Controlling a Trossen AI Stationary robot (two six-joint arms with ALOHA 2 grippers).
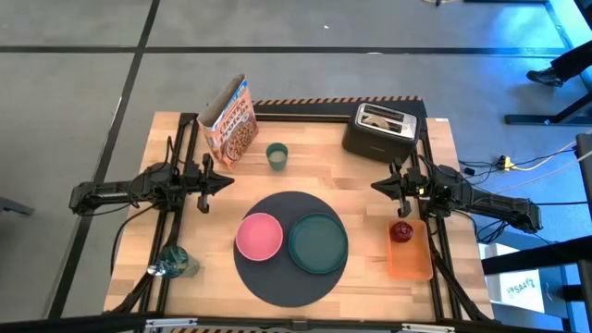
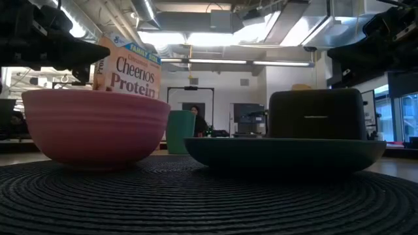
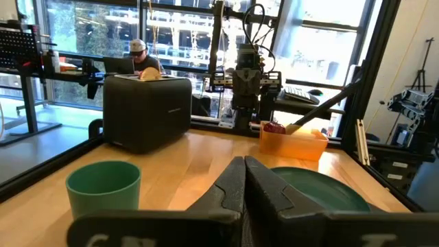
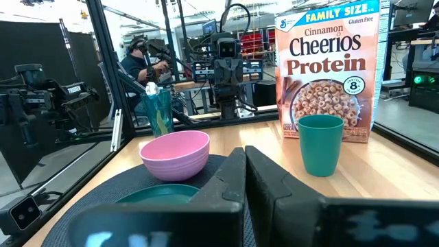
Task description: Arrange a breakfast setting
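High view: we saw the pink bowl (image 1: 259,236) and dark-green plate (image 1: 317,243) side by side on the round mat (image 1: 289,277), the cup (image 1: 277,155) beside the cereal box (image 1: 229,121). The left gripper (image 1: 227,181) and right gripper (image 1: 377,187) hovered with fingers pressed together, holding nothing.

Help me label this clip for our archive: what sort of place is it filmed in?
Most likely a robotics lab or workshop, not a kitchen. The wooden table stands in a black frame on a grey floor, a person sits at a workstation behind, and ceiling ducts and strip lights show in the low view.
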